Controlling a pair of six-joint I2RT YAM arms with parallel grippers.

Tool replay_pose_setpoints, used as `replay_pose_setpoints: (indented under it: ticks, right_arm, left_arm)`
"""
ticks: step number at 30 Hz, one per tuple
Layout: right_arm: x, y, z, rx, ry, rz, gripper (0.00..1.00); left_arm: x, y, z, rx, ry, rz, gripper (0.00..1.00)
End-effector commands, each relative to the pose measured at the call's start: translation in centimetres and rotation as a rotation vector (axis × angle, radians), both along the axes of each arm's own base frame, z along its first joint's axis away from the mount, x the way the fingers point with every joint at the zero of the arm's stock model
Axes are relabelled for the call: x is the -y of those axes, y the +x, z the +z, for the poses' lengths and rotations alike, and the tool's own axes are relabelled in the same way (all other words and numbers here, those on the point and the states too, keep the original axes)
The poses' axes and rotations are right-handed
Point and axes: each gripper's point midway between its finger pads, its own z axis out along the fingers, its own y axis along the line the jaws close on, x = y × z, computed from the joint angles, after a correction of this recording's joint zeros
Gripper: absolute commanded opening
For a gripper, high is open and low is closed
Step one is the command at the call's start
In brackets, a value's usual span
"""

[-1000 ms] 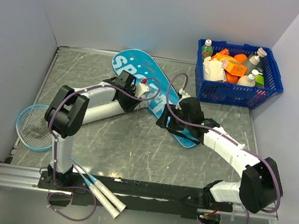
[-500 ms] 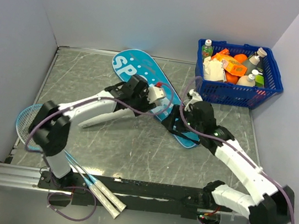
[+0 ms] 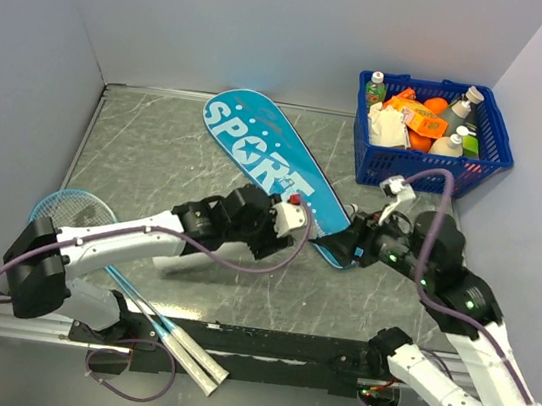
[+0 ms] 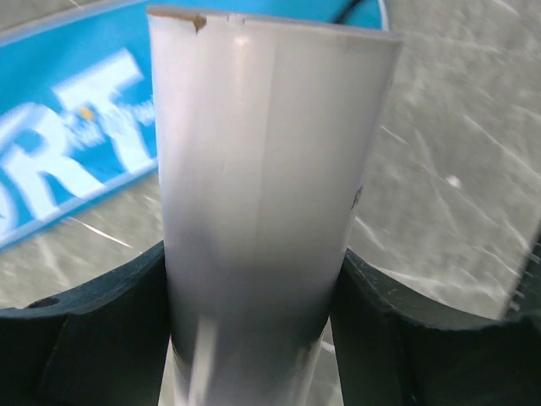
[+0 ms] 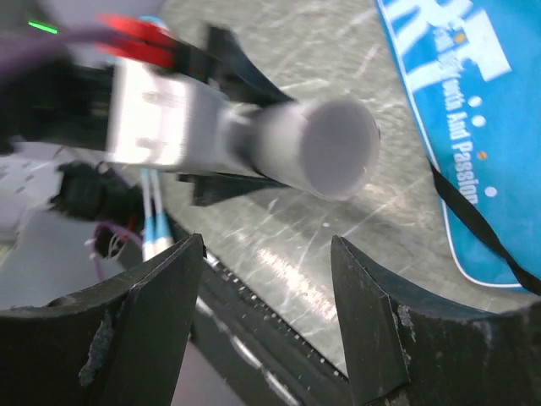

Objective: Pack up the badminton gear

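My left jaws [image 4: 254, 254] are pinched on a white cylinder [image 4: 262, 127], one finger pressed to each side of it, and it stands up the middle of the left wrist view. In the top view those jaws [image 3: 284, 215] sit at the centre of the frame, beside the lower edge of the teal bag [image 3: 262, 156]. The bag lies flat on the table [image 3: 158, 147], slanting from the upper middle down to the centre, its SPORT lettering up. My right jaws [image 5: 266, 245] are spread wide with nothing between them. Past them, the right wrist view shows the flat end of the cylinder [image 5: 338, 148] pointing toward that camera, upper centre. In the top view the right jaws [image 3: 351, 247] are just right of centre, at the bag's narrow end. The two rackets [image 3: 66, 225] lie together at lower left, their white handles [image 3: 194, 354] reaching over the bottom rail. The blue basket [image 3: 422, 169] stands at upper right, apart from everything else
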Motion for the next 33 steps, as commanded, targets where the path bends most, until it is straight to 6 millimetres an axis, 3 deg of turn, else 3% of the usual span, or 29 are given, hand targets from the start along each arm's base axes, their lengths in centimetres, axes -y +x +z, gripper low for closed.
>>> replay_pose_setpoints:
  ticks: [1, 3, 9, 16, 24, 33]
  right_arm:
    - [0.7, -3.0, 0.8, -0.006, -0.031, 0.084, 0.69]
    - [0.7, -3.5, 0.8, -0.021, -0.037, 0.108, 0.68]
    - [-1.0, -3.9, 0.2, -0.078, -0.002, 0.190, 0.64]
    - [-4.0, -2.9, 1.1, -0.121, 0.051, 0.307, 0.55]
    - [-5.3, -1.9, 1.4, -0.152, 0.041, 0.353, 0.50]
    - [-5.9, -2.8, 1.2, -0.191, 0.049, 0.399, 0.43]
  left_arm:
    - [0.7, -2.7, 2.2, -0.059, -0.176, 0.021, 0.01]
    - [0.4, -3.9, 3.5, -0.070, -0.248, 0.013, 0.07]
    - [0.3, -7.2, 5.4, -0.132, -0.443, -0.063, 0.08]
    - [0.6, -9.0, 3.7, -0.160, -0.426, -0.087, 0.03]
    - [0.7, -10.2, 3.0, -0.138, -0.397, -0.093, 0.01]
    - [0.8, -10.2, 2.9, -0.106, -0.376, -0.074, 0.01]
